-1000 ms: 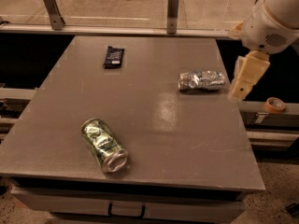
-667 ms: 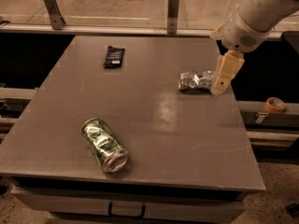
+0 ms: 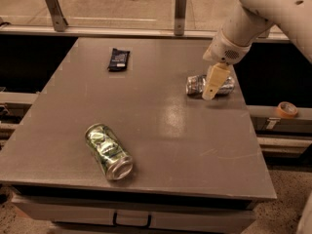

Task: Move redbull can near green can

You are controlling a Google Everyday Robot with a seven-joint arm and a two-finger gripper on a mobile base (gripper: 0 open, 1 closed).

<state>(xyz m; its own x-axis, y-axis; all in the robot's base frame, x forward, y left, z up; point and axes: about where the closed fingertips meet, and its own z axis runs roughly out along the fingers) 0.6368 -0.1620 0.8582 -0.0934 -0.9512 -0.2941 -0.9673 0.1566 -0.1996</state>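
Observation:
The redbull can (image 3: 196, 85), slim, silver and crinkled, lies on its side near the table's right edge. The green can (image 3: 107, 151) lies on its side near the front left, its silver end toward the front. My gripper (image 3: 212, 84) hangs from the white arm at the upper right, directly in front of the middle of the redbull can, covering part of it.
A flat black packet (image 3: 118, 59) lies at the back left of the grey table (image 3: 156, 130). A roll of tape (image 3: 286, 109) sits on a ledge off the right side. A railing with posts runs behind the table.
My arm has moved left from beyond the table's right edge, bringing the gripper over the redbull can. Both cans have stayed put.

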